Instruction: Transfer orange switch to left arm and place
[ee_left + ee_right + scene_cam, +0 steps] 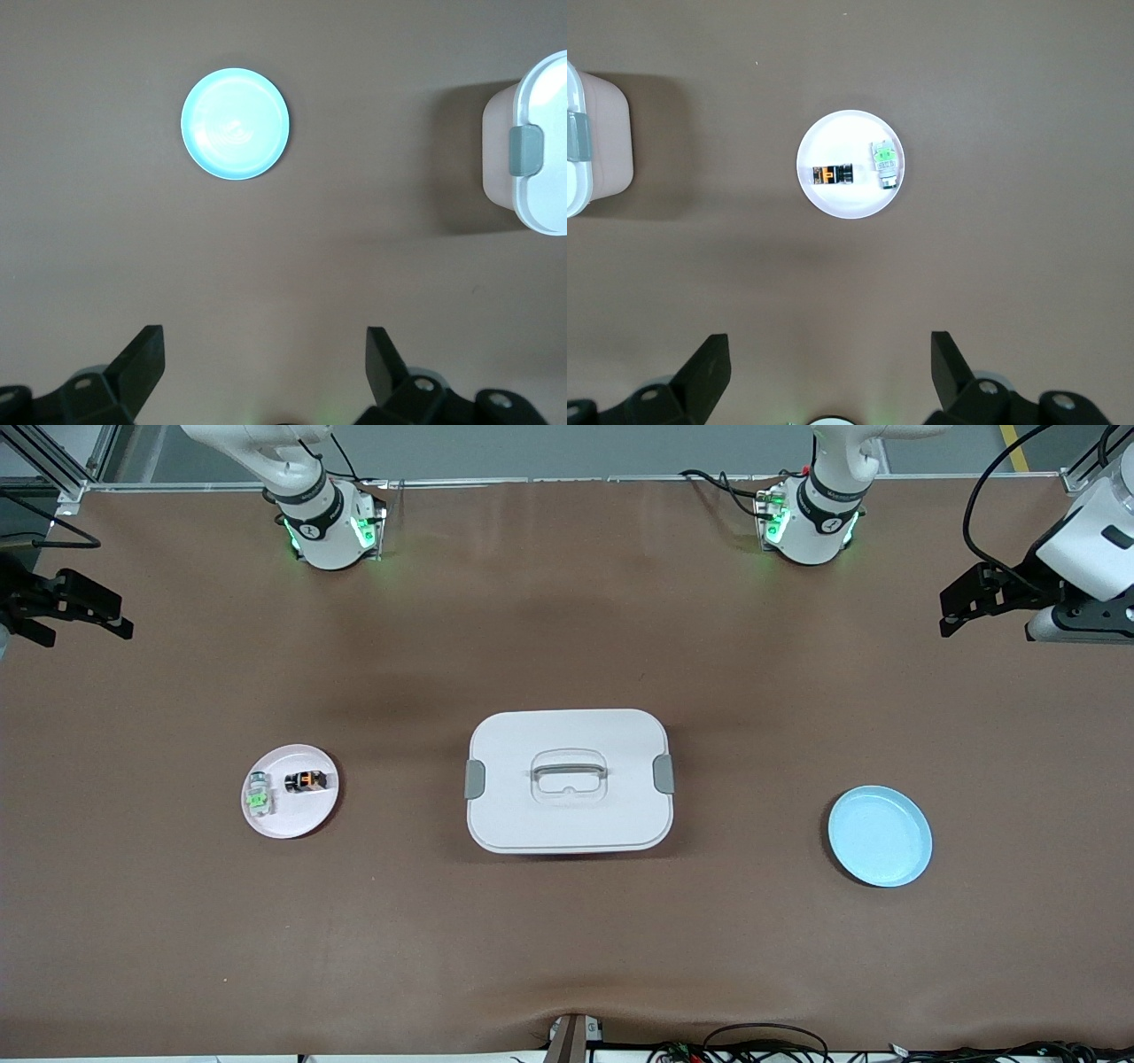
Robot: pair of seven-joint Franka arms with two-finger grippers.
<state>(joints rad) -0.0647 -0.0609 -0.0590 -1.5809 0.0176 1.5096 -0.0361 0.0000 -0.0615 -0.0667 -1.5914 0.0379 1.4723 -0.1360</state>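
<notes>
A brown table carries the box midway between both raised arms. The left gripper hangs spread above the blue plate. The right gripper hangs spread above the pink plate holding the orange switch.

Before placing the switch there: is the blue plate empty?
Empty: the blue plate shows only bare surface in both front and left wrist views.

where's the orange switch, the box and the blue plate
orange switch (306, 781), front view, its black body
box (569, 815), front view, bare lid below the handle
blue plate (880, 836), front view, its bare middle

box mid-table | plate with orange switch toward right arm's end | second plate toward left arm's end
</notes>
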